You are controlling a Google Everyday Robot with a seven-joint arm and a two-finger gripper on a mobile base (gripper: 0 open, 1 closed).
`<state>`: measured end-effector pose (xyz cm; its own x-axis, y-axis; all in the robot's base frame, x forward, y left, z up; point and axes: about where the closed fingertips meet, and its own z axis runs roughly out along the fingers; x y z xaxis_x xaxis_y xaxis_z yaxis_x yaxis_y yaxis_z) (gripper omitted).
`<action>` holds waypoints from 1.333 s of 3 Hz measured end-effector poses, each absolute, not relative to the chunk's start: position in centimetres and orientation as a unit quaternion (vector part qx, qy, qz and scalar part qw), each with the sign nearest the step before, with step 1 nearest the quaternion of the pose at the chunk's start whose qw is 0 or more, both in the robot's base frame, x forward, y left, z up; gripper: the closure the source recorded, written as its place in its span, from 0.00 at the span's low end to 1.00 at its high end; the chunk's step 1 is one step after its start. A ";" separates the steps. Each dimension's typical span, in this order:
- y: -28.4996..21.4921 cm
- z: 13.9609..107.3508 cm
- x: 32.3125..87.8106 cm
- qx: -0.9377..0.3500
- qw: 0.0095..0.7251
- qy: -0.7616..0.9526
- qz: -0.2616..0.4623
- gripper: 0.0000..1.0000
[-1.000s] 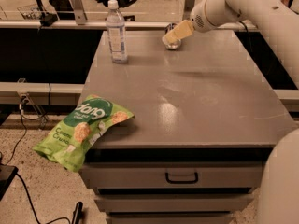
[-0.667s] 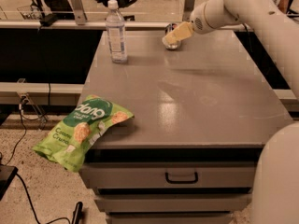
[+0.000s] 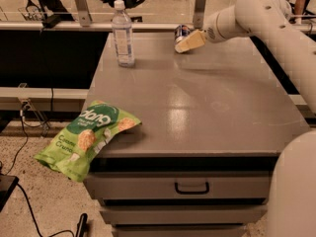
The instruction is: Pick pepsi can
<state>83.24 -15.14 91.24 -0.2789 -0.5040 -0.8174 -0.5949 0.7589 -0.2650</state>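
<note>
The pepsi can (image 3: 181,31) is a small dark-blue can with a silver end. It stands at the far edge of the grey table (image 3: 197,107), right of the middle. My gripper (image 3: 188,41) reaches in from the right on the white arm (image 3: 256,14) and is right at the can, covering its lower right part. I cannot tell whether the gripper holds the can or only touches it.
A clear water bottle (image 3: 122,33) with a white cap stands at the far left of the table. A green chip bag (image 3: 89,138) hangs over the front left corner. A drawer with a handle (image 3: 191,187) is below the front edge. A railing runs behind the table.
My gripper has shifted slightly at the can near the table's far edge. The can's top now shows a little more at the gripper's left side. The bottle and the bag have not moved.
</note>
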 end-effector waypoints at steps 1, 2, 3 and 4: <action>-14.9 89.9 83.9 -0.343 0.496 0.796 0.056 0.00; -14.4 89.3 84.7 -0.341 0.504 0.791 0.066 0.00; -13.6 88.7 85.8 -0.341 0.507 0.788 0.073 0.00; -12.4 87.5 87.3 -0.337 0.511 0.786 0.083 0.00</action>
